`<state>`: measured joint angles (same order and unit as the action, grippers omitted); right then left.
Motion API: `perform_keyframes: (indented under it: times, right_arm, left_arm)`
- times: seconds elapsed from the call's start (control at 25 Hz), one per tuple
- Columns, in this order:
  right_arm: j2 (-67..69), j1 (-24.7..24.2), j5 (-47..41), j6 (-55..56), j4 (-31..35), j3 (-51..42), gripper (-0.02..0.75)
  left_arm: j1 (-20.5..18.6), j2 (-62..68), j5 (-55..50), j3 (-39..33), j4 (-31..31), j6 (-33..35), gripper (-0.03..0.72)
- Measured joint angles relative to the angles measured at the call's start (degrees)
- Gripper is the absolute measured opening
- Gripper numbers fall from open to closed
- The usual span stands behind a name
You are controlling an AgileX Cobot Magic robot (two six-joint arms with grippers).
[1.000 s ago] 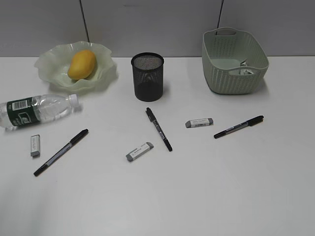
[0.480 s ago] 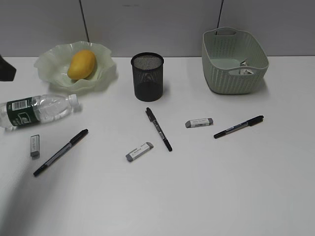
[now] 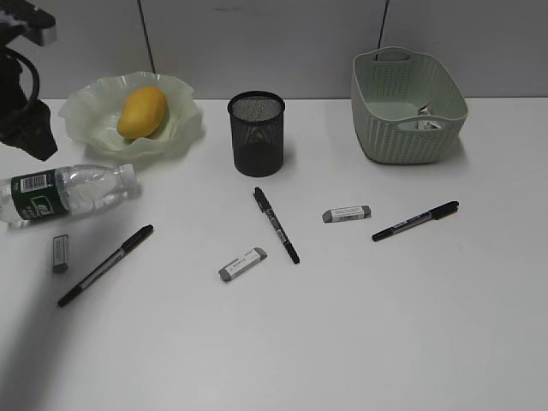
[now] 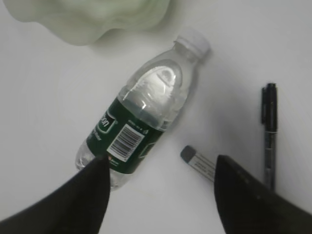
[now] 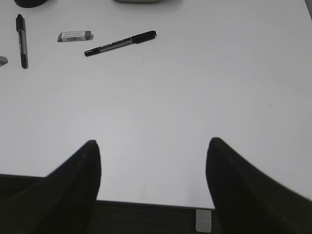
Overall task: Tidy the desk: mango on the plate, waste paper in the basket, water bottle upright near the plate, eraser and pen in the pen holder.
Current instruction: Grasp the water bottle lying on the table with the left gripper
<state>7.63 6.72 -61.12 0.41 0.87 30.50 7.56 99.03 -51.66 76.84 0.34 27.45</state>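
Note:
The mango (image 3: 142, 111) lies in the wavy green plate (image 3: 86, 116). The water bottle (image 3: 64, 193) (image 4: 146, 112) lies on its side in front of the plate. My left gripper (image 4: 161, 165) hangs open above the bottle's base end, holding nothing. White waste paper (image 3: 425, 120) sits inside the basket (image 3: 407, 107). Three pens (image 3: 104, 265) (image 3: 276, 224) (image 3: 415, 221) and three erasers (image 3: 60, 253) (image 3: 242, 264) (image 3: 346, 214) lie loose on the desk around the black mesh pen holder (image 3: 257, 133). My right gripper (image 5: 153, 146) stands open over the desk's near edge.
The left arm (image 3: 21, 86) shows at the exterior view's top left, beside the plate. An eraser (image 4: 197, 162) and a pen (image 4: 269, 131) lie just in front of the bottle. A grey wall runs behind the desk (image 3: 385, 325).
The left arm has come into the exterior view from the left edge and now stands over the bottle's end. Nothing on the desk has moved.

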Motion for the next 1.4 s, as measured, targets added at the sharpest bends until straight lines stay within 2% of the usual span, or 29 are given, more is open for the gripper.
perform_keyframes:
  times: [0.16, 0.24, 0.6, 0.84, 1.16, 1.28, 1.4]
  right_arm:
    - [0.0, 0.0, 0.0, 0.0, 0.0, 0.0, 0.532]
    - [0.0, 0.0, 0.0, 0.0, 0.0, 0.0, 0.532]
    - [0.0, 0.0, 0.0, 0.0, 0.0, 0.0, 0.531]
    - [0.0, 0.0, 0.0, 0.0, 0.0, 0.0, 0.531]
    - [0.0, 0.0, 0.0, 0.0, 0.0, 0.0, 0.531]
    - [0.0, 0.0, 0.0, 0.0, 0.0, 0.0, 0.531]
    - [0.0, 0.0, 0.0, 0.0, 0.0, 0.0, 0.531]
  left_arm:
    - [-1.2, 8.6, -1.4, 5.5, 1.5, 2.1, 0.643]
    - [-1.2, 12.2, -1.9, 7.4, 3.1, 2.8, 0.675]
    - [-1.2, 18.4, -0.9, 9.1, 7.5, 14.0, 0.689]
    - [-1.2, 20.2, 1.8, 9.4, 5.8, 18.2, 0.681]
    - [-1.2, 24.2, 4.1, 9.5, 5.3, 19.1, 0.646]
    - [-1.2, 24.4, 4.2, 9.5, 5.1, 19.1, 0.601]
    - [-1.2, 24.4, 4.2, 9.5, 4.8, 19.1, 0.514]
